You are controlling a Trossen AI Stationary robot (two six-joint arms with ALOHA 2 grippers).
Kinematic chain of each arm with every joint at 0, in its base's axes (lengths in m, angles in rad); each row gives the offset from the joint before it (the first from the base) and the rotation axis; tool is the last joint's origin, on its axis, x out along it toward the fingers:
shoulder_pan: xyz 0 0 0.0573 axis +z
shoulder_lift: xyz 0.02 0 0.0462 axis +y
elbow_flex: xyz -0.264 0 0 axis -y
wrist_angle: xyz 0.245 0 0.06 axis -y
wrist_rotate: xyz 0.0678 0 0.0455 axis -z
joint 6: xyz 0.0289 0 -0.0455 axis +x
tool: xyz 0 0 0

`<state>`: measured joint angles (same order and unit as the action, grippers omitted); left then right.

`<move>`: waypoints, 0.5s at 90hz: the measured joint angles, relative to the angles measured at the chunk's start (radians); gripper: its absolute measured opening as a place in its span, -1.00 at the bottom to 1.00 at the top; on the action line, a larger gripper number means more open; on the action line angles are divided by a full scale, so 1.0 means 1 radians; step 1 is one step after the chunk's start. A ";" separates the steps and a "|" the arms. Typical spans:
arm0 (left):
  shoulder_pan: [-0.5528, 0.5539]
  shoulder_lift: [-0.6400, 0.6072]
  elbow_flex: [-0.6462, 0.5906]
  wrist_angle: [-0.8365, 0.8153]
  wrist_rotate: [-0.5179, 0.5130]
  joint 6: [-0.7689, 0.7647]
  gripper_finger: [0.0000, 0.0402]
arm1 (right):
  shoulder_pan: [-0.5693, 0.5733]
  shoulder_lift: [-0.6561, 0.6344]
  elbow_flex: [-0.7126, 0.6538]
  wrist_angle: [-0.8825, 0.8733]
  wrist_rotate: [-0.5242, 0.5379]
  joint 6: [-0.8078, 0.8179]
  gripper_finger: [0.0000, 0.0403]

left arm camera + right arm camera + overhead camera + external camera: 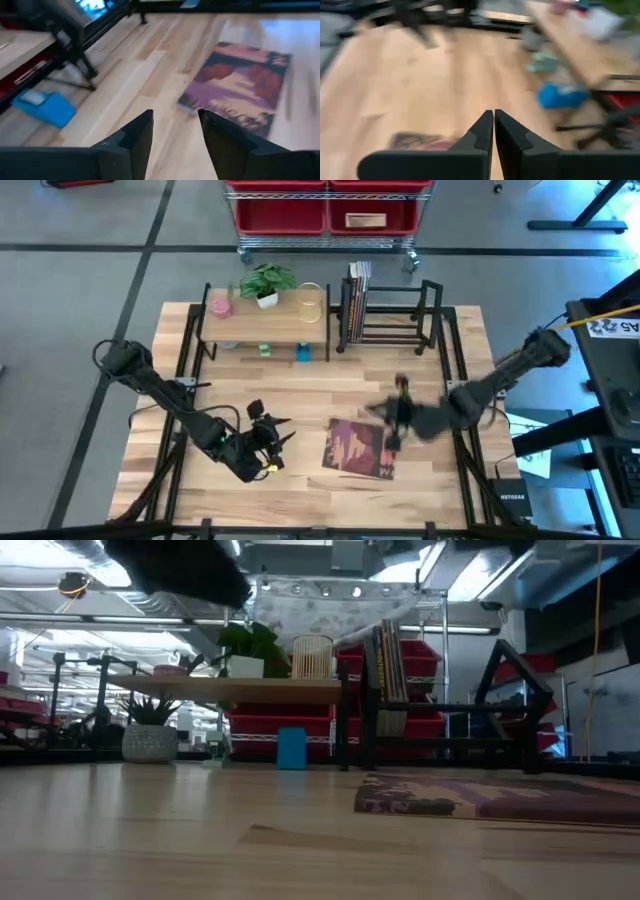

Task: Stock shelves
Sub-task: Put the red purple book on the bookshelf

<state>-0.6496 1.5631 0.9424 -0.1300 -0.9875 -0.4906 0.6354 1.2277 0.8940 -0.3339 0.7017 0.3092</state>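
Book lay flat near table centre, well short of the black rack at far right. Likely thin, stiff, light; a flush cover suggested pinching an edge. Left gripper hovered nearby, fingers apart; right gripper sat over its far-right corner, fingers closed, empty.

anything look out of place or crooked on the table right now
One thing: a book with a purple-and-red cover lies flat on the bare tabletop, slightly skewed to the table edges, while the other books stand upright in the black rack. It sits between the left gripper and right gripper. Nothing looks spilled or damaged.
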 joint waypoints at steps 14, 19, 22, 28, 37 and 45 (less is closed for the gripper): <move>0.049 0.062 0.000 0.239 0.111 0.163 -0.24 | 0.118 0.143 0.000 0.152 -0.132 0.050 -1.00; 0.079 0.092 0.000 0.331 0.178 0.210 -0.24 | 0.130 0.198 0.000 0.222 -0.148 0.050 -1.00; 0.098 0.111 0.000 0.381 0.218 0.235 -0.24 | 0.134 0.226 0.004 0.250 -0.160 0.050 -0.98; 0.136 0.150 0.000 0.477 0.286 0.267 -0.24 | 0.140 0.283 0.015 0.270 -0.210 0.051 -0.92; 0.195 0.206 0.000 0.582 0.376 0.297 -0.24 | 0.152 0.365 0.042 0.268 -0.278 0.058 -0.71; 0.241 0.258 0.020 0.629 0.466 0.314 -0.24 | 0.171 0.432 0.080 0.263 -0.310 0.048 -0.45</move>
<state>-0.4087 1.8212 0.9625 0.4985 -0.5214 -0.1767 0.8059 1.6600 0.9739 -0.0705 0.3917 0.3577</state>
